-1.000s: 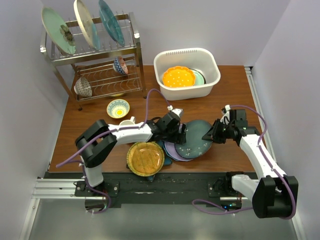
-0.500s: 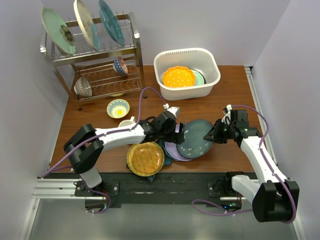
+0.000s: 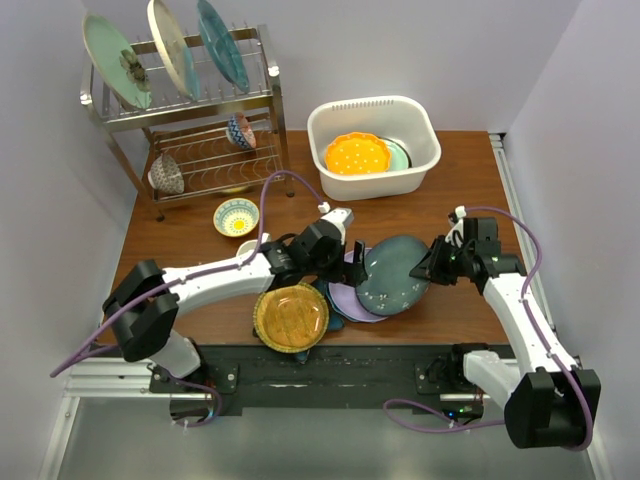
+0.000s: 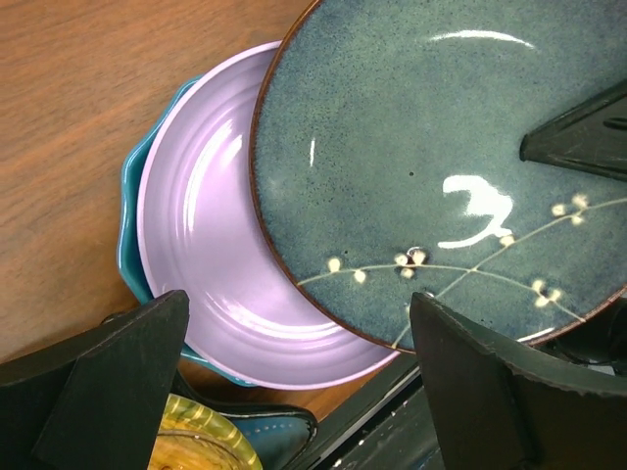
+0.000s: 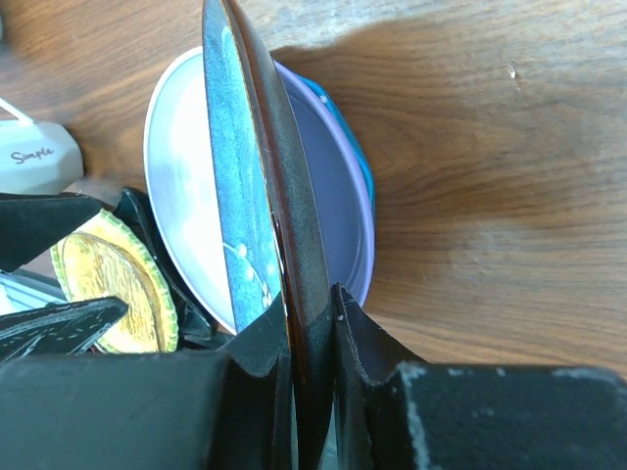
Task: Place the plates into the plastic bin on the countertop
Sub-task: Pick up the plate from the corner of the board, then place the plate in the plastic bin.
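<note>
Two plates lie in the plastic bin (image 3: 372, 186) at the upper centre of the overhead view: the orange dotted plate (image 3: 356, 153) and a mint-green plate (image 3: 399, 155) mostly hidden under it. That is the whole of the completed work visible.

Outstanding items, as far as can be seen:
- The dark teal plate (image 3: 393, 275), centre-right of the frame, is tilted up off the stack. The right gripper (image 5: 309, 318) is clenched on its rim, which the wrist view shows edge-on between the fingers.
- The lavender plate (image 4: 220, 284) lies directly under it and rests in the teal star-shaped plate (image 4: 130, 196).
- The amber plate (image 3: 290, 317) lies on a blue, black-edged cloth item, lower centre, just beside that stack.
- A mint flowered plate (image 3: 112, 60), a cream plate (image 3: 170, 45) and a blue-green plate (image 3: 222, 42) stand on the wire rack (image 3: 190, 110) at upper left.

The left gripper (image 4: 299, 299) stands released, jaws wide, over the far left edge of the stack and grasps nothing.

Assessment: the task is early, with seven plates counted outside the bin. The step in hand appears to be lifting the dark teal plate for the bin, which is well apart from it toward the top of the frame.
</note>
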Motion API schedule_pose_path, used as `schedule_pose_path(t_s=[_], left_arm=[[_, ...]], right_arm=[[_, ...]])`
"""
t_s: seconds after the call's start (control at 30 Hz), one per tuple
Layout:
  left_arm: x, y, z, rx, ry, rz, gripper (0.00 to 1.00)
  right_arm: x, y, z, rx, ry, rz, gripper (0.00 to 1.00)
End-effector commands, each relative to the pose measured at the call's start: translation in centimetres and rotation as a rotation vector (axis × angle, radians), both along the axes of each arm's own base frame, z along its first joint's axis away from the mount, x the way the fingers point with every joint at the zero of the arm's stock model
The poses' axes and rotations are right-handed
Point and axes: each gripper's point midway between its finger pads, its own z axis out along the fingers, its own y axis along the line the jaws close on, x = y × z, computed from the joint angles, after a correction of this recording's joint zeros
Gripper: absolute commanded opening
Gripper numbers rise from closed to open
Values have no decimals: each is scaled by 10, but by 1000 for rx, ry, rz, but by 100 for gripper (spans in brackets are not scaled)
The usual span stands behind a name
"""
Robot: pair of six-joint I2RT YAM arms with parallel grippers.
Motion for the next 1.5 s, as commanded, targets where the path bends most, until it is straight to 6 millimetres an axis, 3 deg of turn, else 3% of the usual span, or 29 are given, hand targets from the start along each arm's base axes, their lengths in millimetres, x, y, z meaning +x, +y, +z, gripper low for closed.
schedule_pose_path(t_s=[0.0,0.23,1.0,1.3,1.47], left_arm=[[12,5,28,-60,-83,21,100],[19,22,43,-97,-108,58,100],[24,43,50,-95,-114,107,100],[30,53,74,-121,-149,132,100],[30,59,77,-127,-149,144,100]], right_arm=[[21,13,53,75,-173,39,0],[22,18,62,106,-203,66,0],[29,32,66,197,-232,98,0],[36,34,72,209,-255,100,0],[39,38,75,238,-258,102,0]])
